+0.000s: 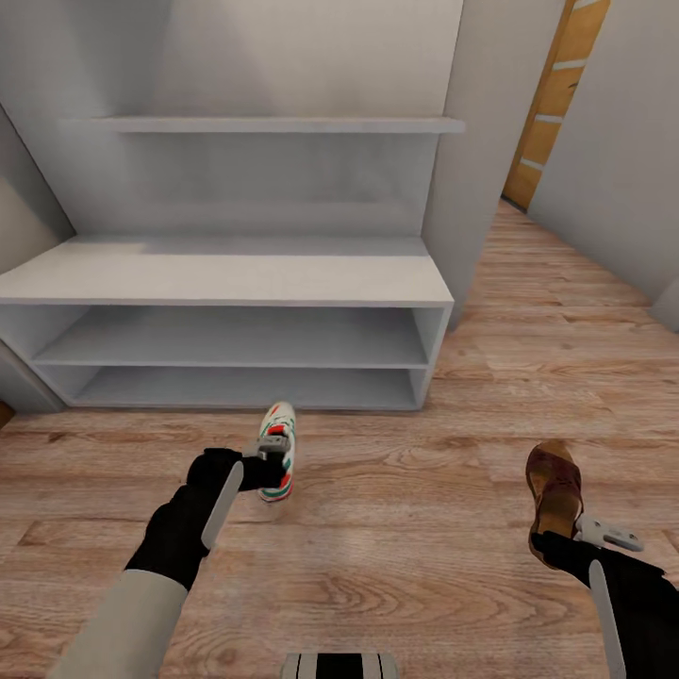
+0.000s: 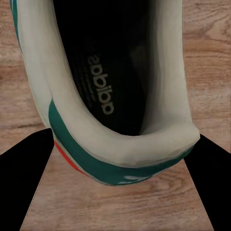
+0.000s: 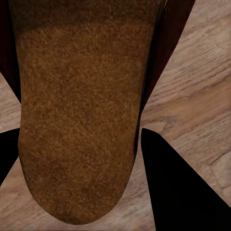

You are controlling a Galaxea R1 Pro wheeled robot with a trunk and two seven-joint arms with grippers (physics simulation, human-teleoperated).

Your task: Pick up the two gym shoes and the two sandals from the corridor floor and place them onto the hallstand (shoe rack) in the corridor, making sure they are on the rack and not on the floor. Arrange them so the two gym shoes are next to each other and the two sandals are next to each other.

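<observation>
Nearest the robot, the right gripper (image 1: 556, 539) sits at the heel of a brown sandal (image 1: 554, 490), which points away over the corridor floor (image 1: 396, 528). In the right wrist view the sandal's tan footbed (image 3: 77, 110) lies between the two dark fingers (image 3: 183, 187), with the heel edge pressed against the one finger; the jaws look clamped on the heel, though the view is too close to be fully sure of the grip.

A little farther off and to the left, the left gripper (image 1: 269, 467) is at the heel of a white gym shoe (image 1: 278, 451) with green stripes and red-orange accents, toe pointing toward the rack. In the left wrist view the shoe's heel collar (image 2: 120, 144) spans the gap between both dark fingers (image 2: 26, 183), and printed lettering shows on the dark insole; the jaws appear closed on the heel. Whether either shoe rests on the planks or is lifted just above them cannot be told.

Beyond both shoes stands the light grey hallstand (image 1: 226, 278), its bench top and two open shelves bare, with a grey wall shelf (image 1: 264, 124) above it. To the far right, the corridor runs on toward a wooden door (image 1: 552, 104).
</observation>
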